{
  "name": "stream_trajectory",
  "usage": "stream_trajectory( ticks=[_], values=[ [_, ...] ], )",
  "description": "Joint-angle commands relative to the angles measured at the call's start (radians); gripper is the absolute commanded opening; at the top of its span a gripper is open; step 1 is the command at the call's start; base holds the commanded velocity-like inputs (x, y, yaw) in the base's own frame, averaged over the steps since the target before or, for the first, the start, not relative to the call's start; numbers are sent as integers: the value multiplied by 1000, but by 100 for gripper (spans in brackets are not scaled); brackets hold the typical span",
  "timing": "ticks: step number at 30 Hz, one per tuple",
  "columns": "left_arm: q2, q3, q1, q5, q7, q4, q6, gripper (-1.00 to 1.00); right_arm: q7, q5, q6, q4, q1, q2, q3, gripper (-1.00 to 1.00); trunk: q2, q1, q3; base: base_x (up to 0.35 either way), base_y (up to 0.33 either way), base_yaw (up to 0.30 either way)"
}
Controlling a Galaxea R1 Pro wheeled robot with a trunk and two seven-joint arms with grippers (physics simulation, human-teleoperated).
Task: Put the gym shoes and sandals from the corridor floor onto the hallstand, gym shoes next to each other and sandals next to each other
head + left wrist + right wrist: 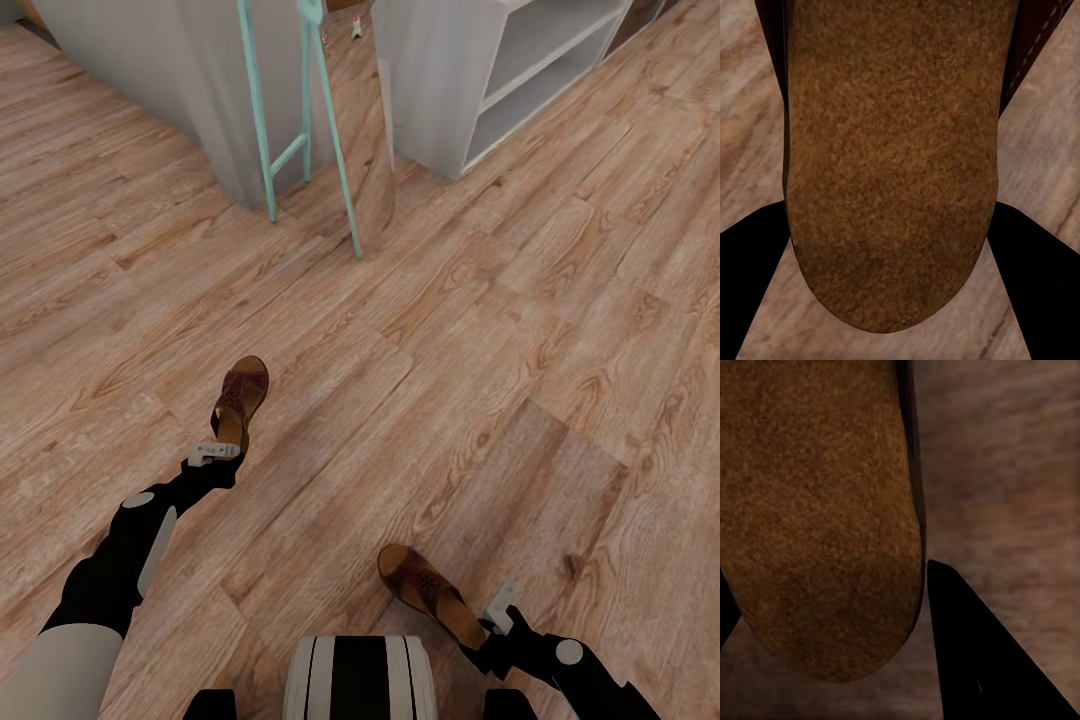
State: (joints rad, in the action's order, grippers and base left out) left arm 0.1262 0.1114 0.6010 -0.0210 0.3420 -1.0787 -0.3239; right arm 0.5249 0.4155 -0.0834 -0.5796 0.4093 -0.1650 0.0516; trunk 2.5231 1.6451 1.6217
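You have one brown sandal at each end effector. The left end effector [222, 448] sits at the heel of the left-hand sandal [240, 400], whose toe points away from you toward the hallstand. In the left wrist view the tan footbed [889, 165] runs between the two dark fingers [757, 277], which lie close against its sides, so the jaws look closed onto the heel. The right end effector [497, 608] meets the heel of the other sandal [430, 592] close in front of the robot's base. In the right wrist view the footbed [817, 517] lies against one dark finger [982, 660], the other showing as a sliver at the edge; that too reads as a grip on the heel, jaws part-open around it.

Whether either sandal has cleared the corridor floor [480, 330] you cannot tell from here.

The hallstand [520, 70] stands well apart, at the far right, its two open shelf levels showing. A leaning mirror with a mint-green frame [340, 130] stands between you and its left end.

My reading: you are at the carry step for the sandals. Next, keep both grips firm, raise the arms, and drive forward and right, steering wide of the mirror frame. Set both sandals on one shelf, side by side, and leave room beside them for the gym shoes.
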Motion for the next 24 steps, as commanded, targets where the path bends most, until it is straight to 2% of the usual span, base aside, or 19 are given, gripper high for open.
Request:
stream_trajectory(
  ticks=[1,20,23,24],
  values=[
    [0,2,0,-2,5,-1,-7,-100,0,6,-4,0,0,-1,2,-100,0,-1,-3,0,0,0],
    [2,3,-3,-1,5,7,-3,-100,-1,6,-7,0,0,-2,0,-100,-4,-9,-77,0,0,0],
    [5,4,-5,3,6,12,-1,-100,-1,5,-8,-1,0,-2,-22,-100,-5,-10,-88,0,0,0],
    [8,5,-7,5,7,14,0,-100,-1,4,-8,-1,0,-2,-45,-100,-5,-11,-92,0,0,0]
  ],
)
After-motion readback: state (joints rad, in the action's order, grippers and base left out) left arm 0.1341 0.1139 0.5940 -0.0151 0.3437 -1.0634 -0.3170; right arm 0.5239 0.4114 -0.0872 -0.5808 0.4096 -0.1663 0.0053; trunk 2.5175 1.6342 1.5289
